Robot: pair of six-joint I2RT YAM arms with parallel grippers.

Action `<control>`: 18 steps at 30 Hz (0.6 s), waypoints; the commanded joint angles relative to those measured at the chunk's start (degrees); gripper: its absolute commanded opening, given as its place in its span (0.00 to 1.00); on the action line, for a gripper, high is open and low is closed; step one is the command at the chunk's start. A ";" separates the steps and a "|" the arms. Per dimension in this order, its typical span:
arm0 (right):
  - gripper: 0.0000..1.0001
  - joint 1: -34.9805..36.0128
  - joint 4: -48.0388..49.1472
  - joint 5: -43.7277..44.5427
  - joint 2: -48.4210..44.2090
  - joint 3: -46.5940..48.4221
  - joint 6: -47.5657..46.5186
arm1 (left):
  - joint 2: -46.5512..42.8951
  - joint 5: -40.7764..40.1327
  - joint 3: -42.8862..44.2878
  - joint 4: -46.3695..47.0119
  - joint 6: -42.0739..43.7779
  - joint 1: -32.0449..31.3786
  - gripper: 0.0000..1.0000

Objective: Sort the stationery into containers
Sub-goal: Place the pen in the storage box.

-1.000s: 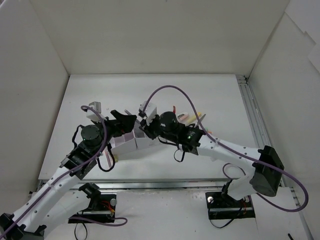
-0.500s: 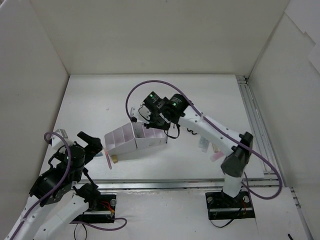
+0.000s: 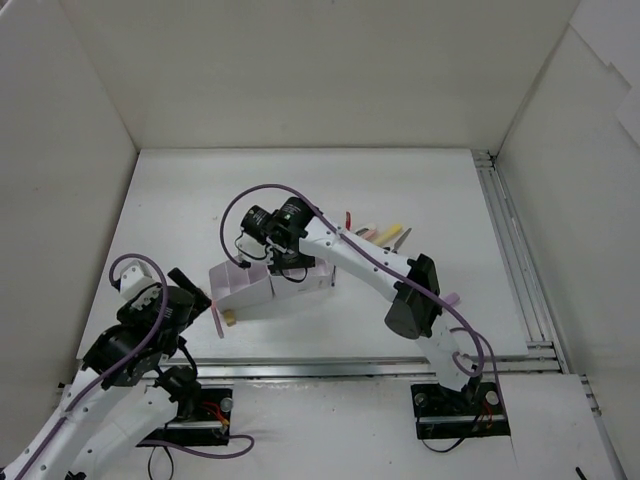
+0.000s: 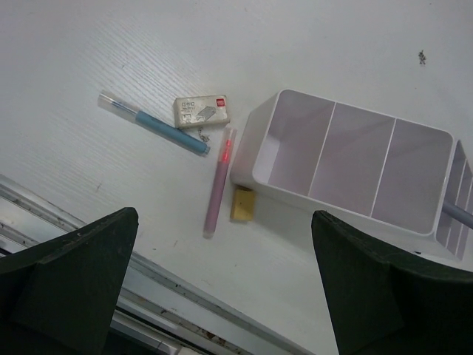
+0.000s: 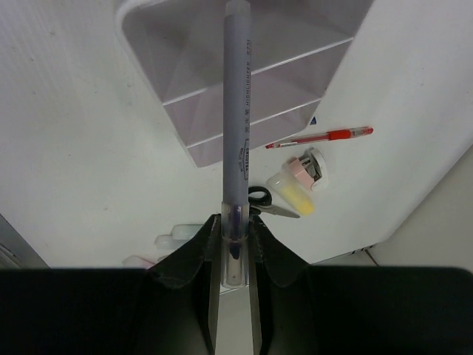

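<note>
My right gripper [image 5: 236,222] is shut on a grey pen [image 5: 238,111], held over the white organizer [image 5: 199,148] with its far end above a compartment. In the top view this gripper [image 3: 265,255] hangs over the organizer [image 3: 225,285]. My left gripper [image 4: 229,296] is open and empty, drawn back at the near left [image 3: 185,290]. Below it lie a blue pen [image 4: 155,129], a pale eraser [image 4: 201,111], a pink pen [image 4: 219,181] and a small yellow eraser [image 4: 242,203], all left of the organizer [image 4: 255,159].
A red pen [image 5: 321,137], a yellow marker [image 5: 295,188], black-handled scissors [image 5: 270,203] and pale markers [image 5: 174,240] lie right of the organizer. A pink item [image 3: 450,298] lies by the right arm. A metal rail [image 4: 111,259] runs along the near table edge.
My right gripper has turned and come down a little with the grey pen above the organizer. My left arm has drawn back to the near left corner. The organizer is in about the same place.
</note>
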 commanded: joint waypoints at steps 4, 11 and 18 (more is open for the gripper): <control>0.04 2.23 -2.76 3.56 1.92 4.76 -2.79 | 4.49 0.20 -0.12 3.75 0.07 0.82 0.99; 0.29 4.33 0.74 7.67 4.74 8.73 -3.23 | 6.69 18.63 -4.60 14.73 12.54 17.58 1.00; 0.61 4.95 7.08 9.72 -0.97 5.12 -2.79 | 6.00 30.79 -9.00 18.00 17.48 29.03 0.99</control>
